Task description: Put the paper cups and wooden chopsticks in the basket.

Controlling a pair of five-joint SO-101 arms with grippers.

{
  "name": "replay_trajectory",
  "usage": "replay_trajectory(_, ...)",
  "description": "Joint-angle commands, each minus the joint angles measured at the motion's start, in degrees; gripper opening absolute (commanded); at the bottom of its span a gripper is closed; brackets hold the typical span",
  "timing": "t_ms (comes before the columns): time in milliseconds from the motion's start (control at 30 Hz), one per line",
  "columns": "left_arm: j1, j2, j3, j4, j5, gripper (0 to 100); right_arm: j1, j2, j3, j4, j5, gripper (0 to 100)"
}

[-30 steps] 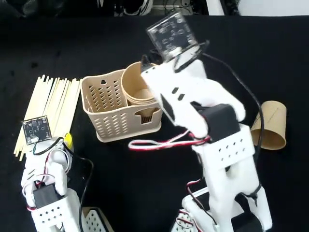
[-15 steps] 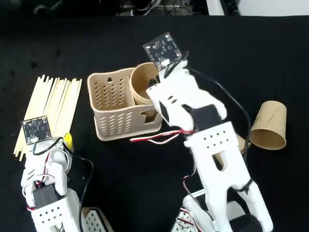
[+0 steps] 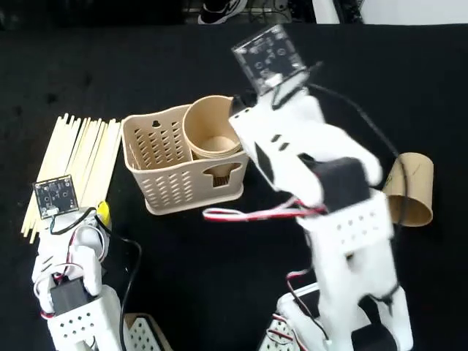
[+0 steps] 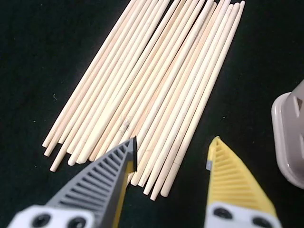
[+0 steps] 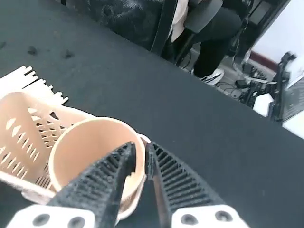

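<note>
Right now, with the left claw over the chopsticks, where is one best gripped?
Take the outermost chopstick on the basket side, near the end by the claw, coming straight down with the open left claw astride it. The sticks lie flat, parallel and packed together, so probably only an edge stick leaves room for a finger.

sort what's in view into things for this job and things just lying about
For the job:
wooden chopsticks, lying flat in a bundle
basket
stacked paper cups, standing in the basket
loose paper cup, on its side outside the basket

Just lying about:
cables on the floor beyond the black table
</note>
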Motion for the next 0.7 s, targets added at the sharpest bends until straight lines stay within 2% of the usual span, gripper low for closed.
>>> replay_trajectory(0,0.40,-0.35,1.01,0.18,-0.79,25,-0.35,-0.84,-9.63,10.02,3.78,6.0)
replay_trajectory(167,0.40,-0.35,1.01,0.18,-0.79,25,3.52,-1.71,-9.54,20.48,13.45,10.3)
replay_trajectory(267,0.40,-0.35,1.01,0.18,-0.79,25,9.93,-4.09,-9.54,24.97,21.54,18.6)
replay_trajectory(400,0.40,-0.35,1.01,0.18,-0.79,25,20.92,-9.36,-5.93,27.52,35.87,26.4)
replay_trajectory(533,0.40,-0.35,1.01,0.18,-0.79,25,33.58,-14.90,6.99,24.62,52.40,30.2)
replay_trajectory(667,0.48,-0.35,1.01,0.18,-0.79,25,49.05,-16.84,23.60,9.58,62.51,30.6)
